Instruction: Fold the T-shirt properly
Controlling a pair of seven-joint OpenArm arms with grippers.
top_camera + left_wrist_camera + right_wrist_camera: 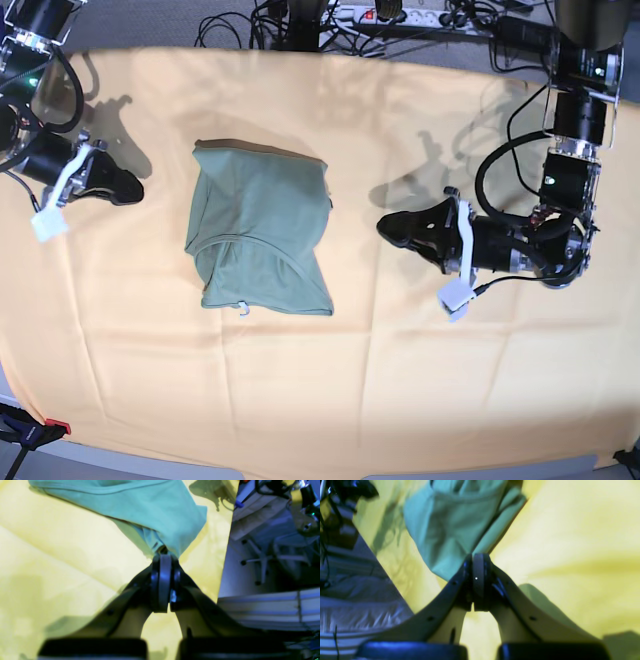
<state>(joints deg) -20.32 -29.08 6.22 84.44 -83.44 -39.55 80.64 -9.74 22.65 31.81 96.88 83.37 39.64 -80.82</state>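
**Left wrist view** – left end effector [163, 555], jaws pressed together. The green T-shirt [155, 507] narrows down to the tips; whether fabric is pinched there cannot be told. Yellow cloth [62, 555] beneath; a wheeled chair base [260, 560] shows only here.

**Right wrist view** – right end effector [477, 556], jaws likewise together, with a T-shirt [450, 525] fold meeting the tips.

**Base view** – T-shirt [260, 230] lies folded mid-table on the cloth [350, 400]. Both the left end effector [385, 228] and the right end effector [135, 187] sit apart from it, nothing between. Cables [300, 25] run along the far edge.
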